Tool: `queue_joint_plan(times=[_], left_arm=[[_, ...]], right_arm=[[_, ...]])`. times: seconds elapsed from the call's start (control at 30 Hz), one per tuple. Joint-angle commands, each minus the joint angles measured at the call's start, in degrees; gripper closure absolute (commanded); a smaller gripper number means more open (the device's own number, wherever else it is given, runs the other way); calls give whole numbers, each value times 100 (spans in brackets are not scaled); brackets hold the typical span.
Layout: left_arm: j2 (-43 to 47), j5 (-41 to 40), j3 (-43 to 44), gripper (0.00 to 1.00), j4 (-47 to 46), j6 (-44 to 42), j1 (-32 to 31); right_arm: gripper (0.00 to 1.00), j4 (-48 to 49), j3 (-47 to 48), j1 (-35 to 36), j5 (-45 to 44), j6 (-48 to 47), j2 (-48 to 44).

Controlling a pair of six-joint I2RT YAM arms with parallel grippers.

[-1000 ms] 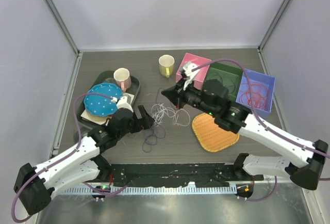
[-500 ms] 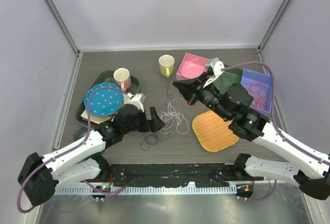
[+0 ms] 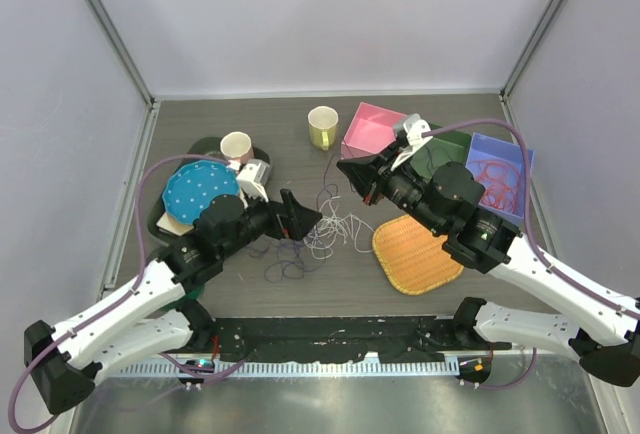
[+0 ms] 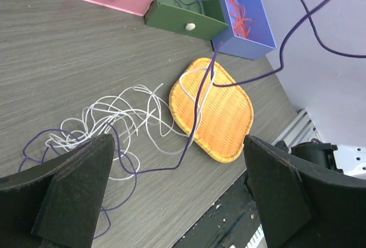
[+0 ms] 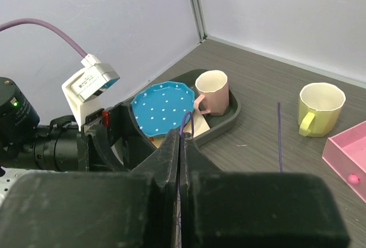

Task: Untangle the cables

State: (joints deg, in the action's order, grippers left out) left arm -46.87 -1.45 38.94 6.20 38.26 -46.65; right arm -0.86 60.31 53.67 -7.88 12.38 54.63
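Just ahead of the left pincer, which has advanced with jaws wide and empty, lies the white cable tangle. Beyond it the right pincer stays clamped on the purple cable, holding it raised, so the separation looks underway.

White arm links, black joints, black pincers and looping mauve hoses.

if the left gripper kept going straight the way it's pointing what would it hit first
Perhaps the raised purple cable: the left gripper points over the white and purple tangle, which lies on the table just ahead of its open jaws. The orange woven mat lies further along that line. Its height above the table is hard to judge.
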Motion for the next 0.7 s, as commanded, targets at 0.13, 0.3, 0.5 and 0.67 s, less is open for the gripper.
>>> queue_joint_plan(times=[0.13,0.3,0.5,0.67], left_arm=[[-647,698,-35,0,-355,22,-54],[-420,-1209,-326,0,-505,147,-1168],[-436,-2806,-106,0,-224,401,-2374],[-1384,-3563,552,0,-57,410,-2761]], right_arm=[[99,121,191,21,-336,115,-137],[99,-107,244,21,-1022,282,-49],[99,-256,305,21,-1671,431,56],[99,-309,305,21,-1945,502,65]])
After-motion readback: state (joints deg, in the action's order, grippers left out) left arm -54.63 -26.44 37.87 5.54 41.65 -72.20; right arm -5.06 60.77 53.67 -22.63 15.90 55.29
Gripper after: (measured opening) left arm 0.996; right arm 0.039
